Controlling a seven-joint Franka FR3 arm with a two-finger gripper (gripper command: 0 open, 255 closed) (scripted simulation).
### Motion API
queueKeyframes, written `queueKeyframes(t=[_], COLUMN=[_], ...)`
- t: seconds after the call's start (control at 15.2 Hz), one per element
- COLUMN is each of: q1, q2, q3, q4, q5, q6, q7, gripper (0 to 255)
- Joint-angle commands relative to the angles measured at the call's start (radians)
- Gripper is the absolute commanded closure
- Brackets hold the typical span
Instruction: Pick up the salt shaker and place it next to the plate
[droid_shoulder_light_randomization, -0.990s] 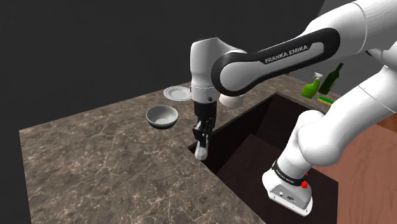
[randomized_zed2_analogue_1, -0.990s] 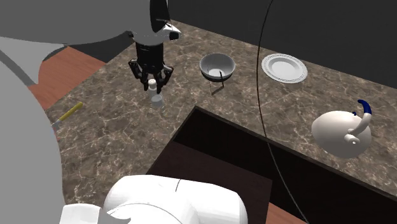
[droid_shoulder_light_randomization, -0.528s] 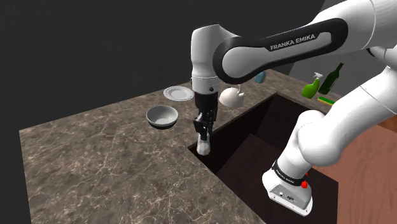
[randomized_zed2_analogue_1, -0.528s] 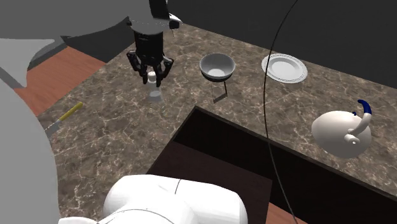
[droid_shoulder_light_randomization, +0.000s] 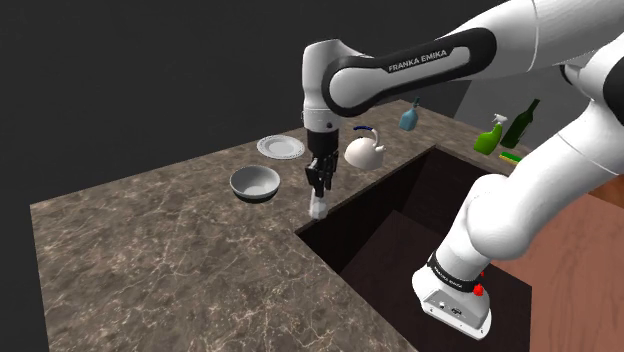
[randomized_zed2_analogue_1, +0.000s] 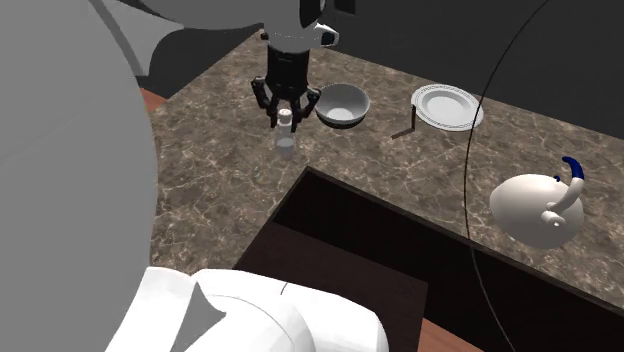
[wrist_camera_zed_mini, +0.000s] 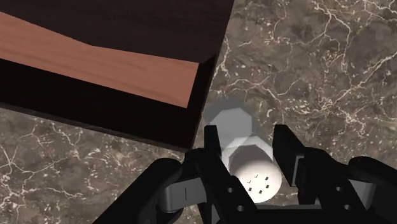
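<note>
A dark marbled desk (droid_shoulder_light_randomization: 150, 250) is spread across the shoulder view, with a deep dark recess (droid_shoulder_light_randomization: 400, 225) cut into it on that view's right. The white arm (droid_shoulder_light_randomization: 420, 68) is stretched over the recess, and its hand is pointed straight down beside the recess's corner. Beyond the hand, a pale kettle (droid_shoulder_light_randomization: 362, 151) with a blue handle is set by the recess's far edge. A grey bowl (droid_shoulder_light_randomization: 255, 184) is placed to the shoulder view's left of the hand, and the white plate (droid_shoulder_light_randomization: 281, 147) lies behind the bowl, near the desk's far edge. The salt shaker (droid_shoulder_light_randomization: 319, 207), a small pale thing with a perforated cap, is pinched between the jaws. In the wrist view a black finger is pressed against each side of it just under the cap, and its body is hung down toward the marble next to the recess's corner.

The grasp is therefore judged to be made, and the shaker appears to be carried just clear of the desk (the gap under its base cannot be confirmed from these views). The larger share of the task is left. The shaker is held near the bowl but apart from the plate, and in the second exterior view the bowl is seen roughly between the two. A carry past or over the bowl would be needed, then a lowering onto bare marble just beside the plate's rim, an upright set-down and a release. The bowl's rim is judged the likeliest thing to be clipped on the way.
</note>
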Motion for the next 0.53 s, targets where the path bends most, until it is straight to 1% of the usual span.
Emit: queueKeyframes(t=[0.0,0.46], q1=[-0.027,-0.104], q2=[0.037,0.174], q3=[-0.031,-0.117], q4=[0.027,0.135], q5=[-0.028,-0.096], q6=[0.004,0.019], q7=[-0.046,-0.177], gripper=[255,255])
